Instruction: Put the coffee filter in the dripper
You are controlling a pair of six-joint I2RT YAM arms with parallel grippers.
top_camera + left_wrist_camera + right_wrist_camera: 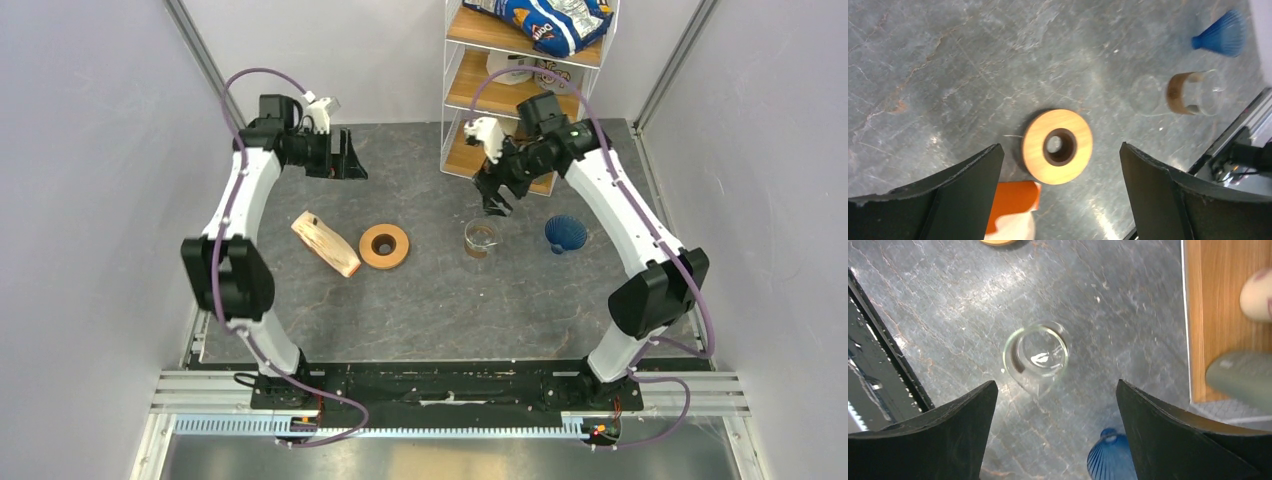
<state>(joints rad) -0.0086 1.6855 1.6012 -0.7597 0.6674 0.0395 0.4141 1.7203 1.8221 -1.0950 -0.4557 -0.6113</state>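
We hang the left pincer (pixel 345 165) and right pincer (pixel 495 202) open and empty, ready to draw a filter from the cream-and-tan paper wedge (pixel 325 243) for the dark blue ribbed dripper (pixel 566 234) near the clear glass cup (pixel 480 239).

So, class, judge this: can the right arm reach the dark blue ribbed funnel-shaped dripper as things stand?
Probably yes. The right gripper hangs open above the small clear glass cup, and the dripper lies close beside it, with nothing between them.

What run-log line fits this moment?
left gripper: open, facing wooden ring | right gripper: open, facing glass cup | dripper: empty, on table
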